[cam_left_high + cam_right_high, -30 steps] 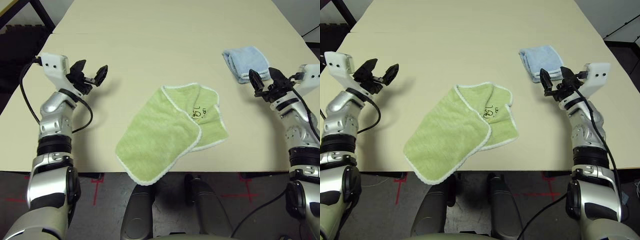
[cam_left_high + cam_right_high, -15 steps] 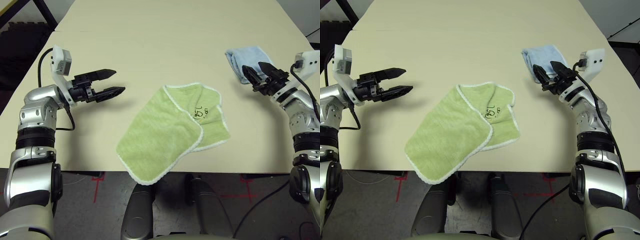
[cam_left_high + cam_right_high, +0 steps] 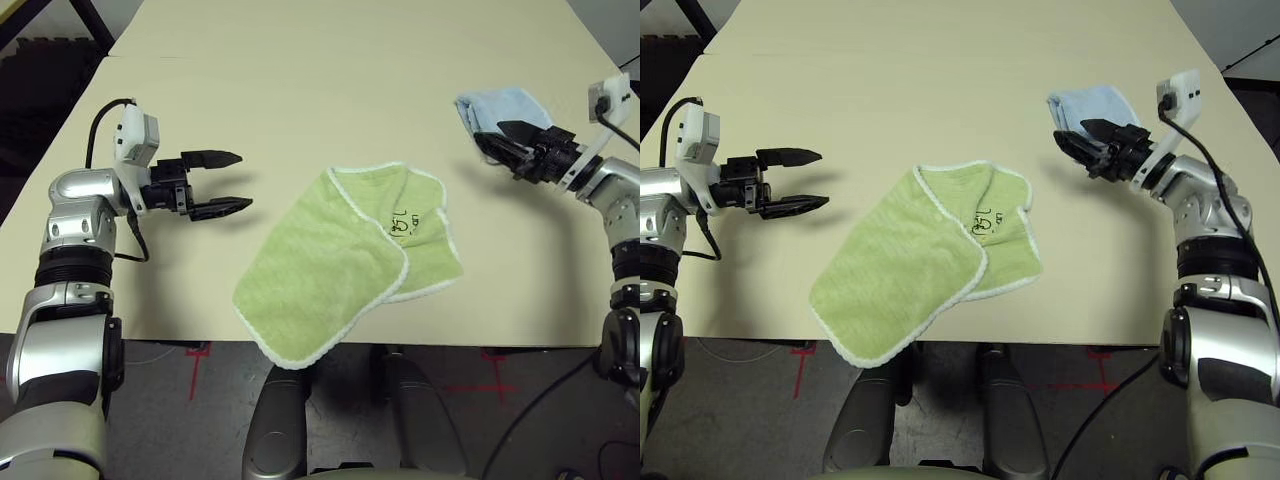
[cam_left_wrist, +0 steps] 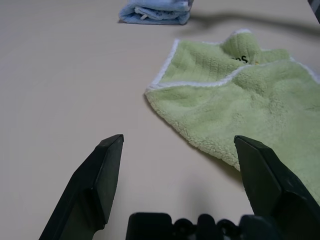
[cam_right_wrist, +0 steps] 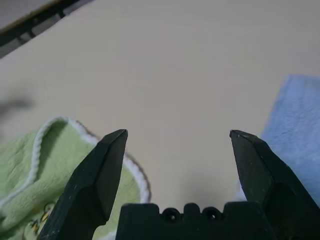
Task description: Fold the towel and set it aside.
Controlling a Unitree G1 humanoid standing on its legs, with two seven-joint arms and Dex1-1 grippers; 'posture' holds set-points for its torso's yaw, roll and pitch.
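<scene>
Both pincers, left (image 3: 235, 181) and right (image 3: 490, 137), gape toward the towel (image 3: 345, 260).

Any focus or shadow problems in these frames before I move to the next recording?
Left wrist view: end effector fingers soft, green towel sharp. Right wrist view: fingers sharp, blue towel soft. Head views: even light, a soft shadow on the table under the left end effector.

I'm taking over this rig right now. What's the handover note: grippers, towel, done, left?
Left gripper: open, empty, above the table left of the towel.
Right gripper: open, empty, by the light blue folded towel.
Green towel: near the table's front edge, partly folded over itself, lying askew, its near end overhanging.
Done: one rough fold.
Left: finish folding, set it aside.
</scene>
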